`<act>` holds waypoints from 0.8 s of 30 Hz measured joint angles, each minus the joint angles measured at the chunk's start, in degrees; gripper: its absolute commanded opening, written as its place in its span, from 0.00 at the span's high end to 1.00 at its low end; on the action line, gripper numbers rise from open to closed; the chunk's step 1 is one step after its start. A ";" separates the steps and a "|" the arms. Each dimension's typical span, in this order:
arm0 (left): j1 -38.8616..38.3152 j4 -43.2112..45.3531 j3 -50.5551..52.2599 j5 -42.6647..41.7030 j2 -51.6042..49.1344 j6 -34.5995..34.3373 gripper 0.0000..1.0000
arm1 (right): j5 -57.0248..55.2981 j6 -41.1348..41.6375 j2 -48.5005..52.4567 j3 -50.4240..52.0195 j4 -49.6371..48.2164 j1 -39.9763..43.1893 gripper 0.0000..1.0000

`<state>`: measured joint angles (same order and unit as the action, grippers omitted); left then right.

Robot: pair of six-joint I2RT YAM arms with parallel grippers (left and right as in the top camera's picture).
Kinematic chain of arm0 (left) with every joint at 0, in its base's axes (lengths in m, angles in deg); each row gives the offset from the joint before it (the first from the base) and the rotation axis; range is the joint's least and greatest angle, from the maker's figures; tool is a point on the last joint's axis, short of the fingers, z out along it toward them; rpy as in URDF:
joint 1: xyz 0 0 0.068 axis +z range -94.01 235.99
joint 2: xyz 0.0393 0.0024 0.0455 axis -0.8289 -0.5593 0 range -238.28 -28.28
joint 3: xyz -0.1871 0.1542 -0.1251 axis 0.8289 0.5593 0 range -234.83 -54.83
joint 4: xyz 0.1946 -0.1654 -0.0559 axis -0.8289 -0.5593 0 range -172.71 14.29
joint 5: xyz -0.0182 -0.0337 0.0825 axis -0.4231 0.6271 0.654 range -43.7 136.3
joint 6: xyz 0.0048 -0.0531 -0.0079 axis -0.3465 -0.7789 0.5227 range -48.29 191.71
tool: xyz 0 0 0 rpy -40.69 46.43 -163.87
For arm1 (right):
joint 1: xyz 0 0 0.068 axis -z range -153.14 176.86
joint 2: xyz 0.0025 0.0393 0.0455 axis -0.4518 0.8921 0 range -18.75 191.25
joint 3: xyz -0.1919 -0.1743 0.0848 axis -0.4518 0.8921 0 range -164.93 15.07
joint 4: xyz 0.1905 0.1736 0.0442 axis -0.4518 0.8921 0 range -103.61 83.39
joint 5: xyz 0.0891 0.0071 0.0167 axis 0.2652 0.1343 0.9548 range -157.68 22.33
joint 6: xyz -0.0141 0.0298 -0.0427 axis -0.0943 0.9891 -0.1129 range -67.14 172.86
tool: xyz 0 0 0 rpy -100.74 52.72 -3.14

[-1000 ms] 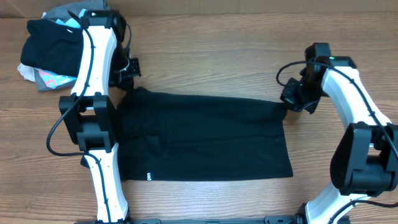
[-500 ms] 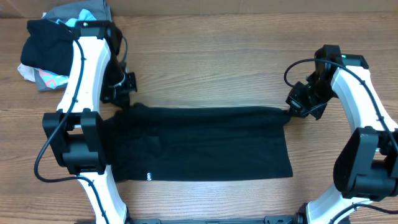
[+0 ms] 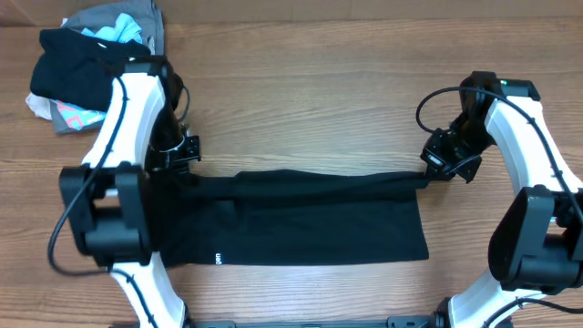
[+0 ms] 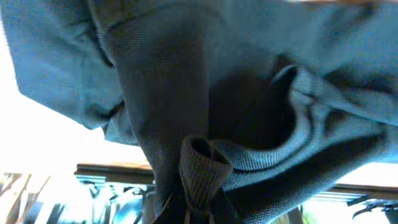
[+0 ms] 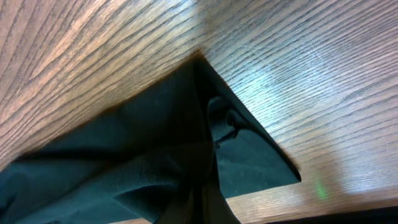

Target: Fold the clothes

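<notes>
The black T-shirt (image 3: 301,219) lies stretched across the table's middle, its far edge lifted and pulled toward the front. A small white logo mark (image 3: 217,258) shows near its front left corner. My left gripper (image 3: 185,166) is shut on the shirt's far left corner; in the left wrist view the pinched ribbed fabric (image 4: 200,163) fills the frame. My right gripper (image 3: 426,175) is shut on the far right corner; the right wrist view shows that fabric (image 5: 186,155) bunched between the fingers over the wood.
A heap of mixed black, grey, light-blue and pink garments (image 3: 77,59) sits at the far left corner. Bare wooden table (image 3: 310,91) lies behind the shirt.
Both grippers have moved toward the front of the table with the shirt's far corners, drawing its far edge forward over the rest, so the shirt looks narrower front to back.
</notes>
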<state>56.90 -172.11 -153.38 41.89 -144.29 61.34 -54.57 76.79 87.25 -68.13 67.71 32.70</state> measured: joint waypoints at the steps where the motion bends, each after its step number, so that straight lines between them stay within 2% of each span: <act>1: 0.00 0.02 0.00 -0.11 1.79 0.00 0.96 | -0.04 0.00 -0.02 0.00 0.15 0.00 0.96; 5: 0.00 -0.33 0.00 -0.50 10.32 0.00 0.96 | 0.02 0.02 -0.39 0.00 1.16 0.00 0.96; 10: -0.02 -0.26 1.81 -1.42 13.81 -0.02 0.96 | -0.02 0.00 -0.83 -0.02 2.32 0.00 0.96; 15: -0.02 3.56 12.39 -1.86 13.70 -0.04 0.96 | -0.04 -0.66 -0.85 -0.07 3.58 0.00 0.96; 19: 0.00 10.60 21.55 -2.05 13.57 -0.42 0.96 | -0.17 -1.11 -0.92 0.09 4.24 0.00 0.96; 24: 0.07 13.88 27.34 -2.03 13.55 -0.61 0.96 | -1.81 -1.29 -1.01 2.10 4.94 0.00 0.96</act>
<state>56.96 -158.23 -126.03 39.86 -130.73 60.73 -56.39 75.50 86.24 -66.03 72.64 32.70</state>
